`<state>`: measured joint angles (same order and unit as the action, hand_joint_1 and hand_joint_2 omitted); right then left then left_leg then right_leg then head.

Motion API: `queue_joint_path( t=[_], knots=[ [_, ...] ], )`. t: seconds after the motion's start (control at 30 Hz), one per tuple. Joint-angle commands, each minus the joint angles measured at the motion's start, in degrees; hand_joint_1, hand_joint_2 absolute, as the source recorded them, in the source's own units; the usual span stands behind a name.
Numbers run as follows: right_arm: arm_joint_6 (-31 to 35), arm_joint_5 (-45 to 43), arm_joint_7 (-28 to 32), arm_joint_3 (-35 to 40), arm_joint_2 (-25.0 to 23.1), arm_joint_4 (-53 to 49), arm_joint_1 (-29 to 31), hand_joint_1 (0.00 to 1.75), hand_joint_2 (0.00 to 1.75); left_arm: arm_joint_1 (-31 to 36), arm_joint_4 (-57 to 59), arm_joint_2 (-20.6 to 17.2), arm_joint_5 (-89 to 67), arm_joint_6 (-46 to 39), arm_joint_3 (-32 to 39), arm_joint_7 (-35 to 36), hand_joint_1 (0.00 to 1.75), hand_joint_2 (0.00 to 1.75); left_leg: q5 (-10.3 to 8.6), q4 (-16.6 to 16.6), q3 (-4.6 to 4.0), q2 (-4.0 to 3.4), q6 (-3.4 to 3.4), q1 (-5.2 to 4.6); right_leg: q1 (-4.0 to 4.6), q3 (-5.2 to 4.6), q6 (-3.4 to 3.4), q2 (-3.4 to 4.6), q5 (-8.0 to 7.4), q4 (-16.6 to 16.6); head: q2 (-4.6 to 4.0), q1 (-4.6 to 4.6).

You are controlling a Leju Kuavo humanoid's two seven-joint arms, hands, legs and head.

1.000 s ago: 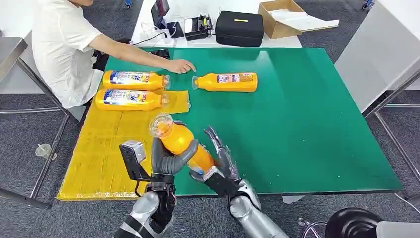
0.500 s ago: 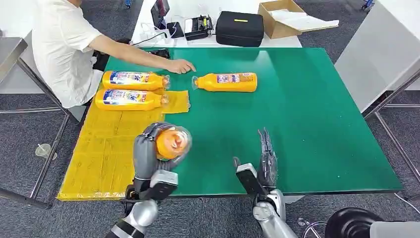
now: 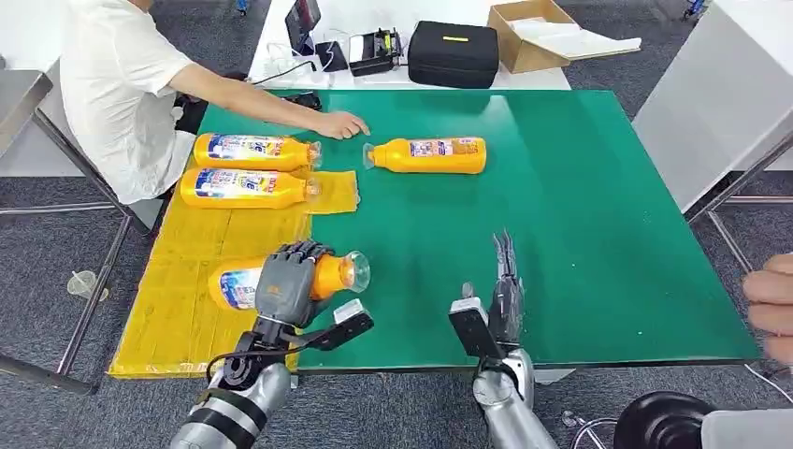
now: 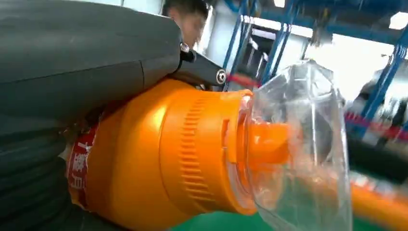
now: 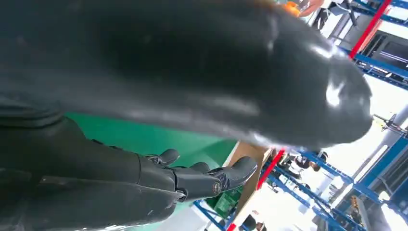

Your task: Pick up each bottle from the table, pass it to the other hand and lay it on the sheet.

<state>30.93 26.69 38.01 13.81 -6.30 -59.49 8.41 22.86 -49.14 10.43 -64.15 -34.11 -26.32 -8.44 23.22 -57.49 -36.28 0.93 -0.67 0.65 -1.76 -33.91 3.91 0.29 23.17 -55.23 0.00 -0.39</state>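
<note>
My left hand (image 3: pixel 288 279) grips an orange bottle (image 3: pixel 245 282) held level in the air over the right edge of the yellow sheet (image 3: pixel 192 281), its clear cap toward the green mat. Up close in the left wrist view, the bottle (image 4: pixel 168 154) fills my left hand (image 4: pixel 72 96). Two more orange bottles (image 3: pixel 251 152) (image 3: pixel 245 188) lie side by side at the sheet's far end. Another orange bottle (image 3: pixel 428 155) lies on the green table (image 3: pixel 580 206) further back. My right hand (image 3: pixel 505 290) stands open over the table's near edge, fingers straight, holding nothing; my right hand's fingers (image 5: pixel 202 175) stay extended in the right wrist view.
A person in a white shirt (image 3: pixel 117 84) sits at the far left, one hand (image 3: pixel 341 123) resting on the table near the bottles. Another person's hand (image 3: pixel 771 304) shows at the right edge. A black case (image 3: pixel 454 53) and a cardboard box (image 3: pixel 533 33) sit behind the table.
My left hand swung the bottle left and lowered it toward the sheet. My right hand drew back to the right. A person's hand appeared at right.
</note>
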Motion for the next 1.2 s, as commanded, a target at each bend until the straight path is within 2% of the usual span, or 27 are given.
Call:
queue_joint_path(
  t=[0.03,0.43,0.47,0.57,0.6,0.63,0.67,0.73,0.77,0.93,1.2],
  knots=[
    [-1.5,-0.3,0.7,-3.0,-0.9,4.0,3.2,0.0,0.0,10.9,21.6,-1.8,0.4,4.3,-0.2,1.3,1.75,1.75,0.07,0.0,0.31,-0.18,0.03,0.04,0.08,0.29,-0.22,0.08,0.04,0.0,0.0,0.0],
    [-1.5,-0.3,0.7,-3.0,-0.9,4.0,3.2,0.0,0.0,10.9,21.6,-1.8,0.4,4.3,-0.2,1.3,1.75,1.75,0.02,0.0,0.23,-0.18,0.04,0.01,0.04,0.2,-0.15,0.11,-0.01,0.0,0.0,0.02],
    [-1.5,-0.3,0.7,-3.0,-0.9,4.0,3.2,0.0,0.0,10.9,21.6,-1.8,0.4,4.3,-0.2,1.3,1.75,1.75,0.16,0.0,0.47,-0.29,0.05,0.05,0.11,0.43,-0.32,0.15,0.1,0.0,0.0,0.02],
    [-2.2,-1.2,0.9,-3.6,-1.0,4.6,3.5,0.0,0.0,12.3,24.3,-2.5,-0.1,7.3,0.2,3.6,1.75,1.75,0.07,0.0,0.34,-0.21,0.04,0.02,0.06,0.3,-0.21,0.11,0.04,0.0,0.0,0.02],
    [-2.5,-1.4,1.0,-3.8,-1.0,5.1,3.6,0.0,0.0,12.9,25.8,-2.9,0.1,8.3,0.7,4.0,1.62,1.75,0.06,0.0,0.33,-0.22,0.04,0.02,0.06,0.28,-0.2,0.13,0.02,0.0,0.0,0.02],
    [-2.6,-1.4,1.2,-3.9,-1.0,5.3,3.7,0.0,1.75,13.1,26.4,-3.2,0.4,8.4,1.2,3.9,1.54,1.75,0.05,0.0,0.31,-0.23,0.04,0.02,0.06,0.27,-0.18,0.15,0.0,0.0,0.0,0.02],
    [-2.5,-1.5,1.3,-3.9,-1.0,5.4,3.6,0.0,1.75,13.1,26.8,-3.4,0.3,8.4,1.3,3.8,1.36,1.75,0.03,0.0,0.29,-0.24,0.05,0.03,0.06,0.25,-0.16,0.17,-0.02,0.0,0.0,0.02],
    [-2.5,-1.8,1.5,-4.4,-1.0,5.6,3.2,0.0,1.75,12.9,27.7,-3.6,0.3,8.0,1.8,4.3,0.37,1.75,0.1,0.0,0.47,-0.36,0.05,0.03,0.08,0.39,-0.25,0.25,0.02,0.0,0.0,0.02],
    [-2.5,-2.2,1.3,-4.7,-1.0,5.8,2.9,0.0,1.75,12.8,27.9,-3.4,0.7,8.4,2.2,4.1,0.0,1.75,0.14,0.0,0.56,-0.4,0.06,0.05,0.11,0.48,-0.31,0.26,0.05,0.0,0.0,0.02],
    [-2.9,-3.1,1.9,-6.1,-1.0,6.7,2.7,0.0,1.75,13.0,27.9,-2.9,2.7,13.7,3.6,2.9,0.0,1.75,0.08,0.0,0.44,-0.14,0.03,0.04,0.08,0.41,-0.21,0.04,0.06,0.0,0.0,0.02],
    [-3.4,-4.2,2.0,-5.3,-1.5,8.3,4.2,0.0,1.75,13.8,28.1,-4.1,3.8,18.4,3.3,-1.2,0.0,1.75,0.1,0.0,0.51,-0.34,0.06,0.04,0.09,0.47,-0.28,0.22,0.02,0.0,0.0,0.02]
  ],
)
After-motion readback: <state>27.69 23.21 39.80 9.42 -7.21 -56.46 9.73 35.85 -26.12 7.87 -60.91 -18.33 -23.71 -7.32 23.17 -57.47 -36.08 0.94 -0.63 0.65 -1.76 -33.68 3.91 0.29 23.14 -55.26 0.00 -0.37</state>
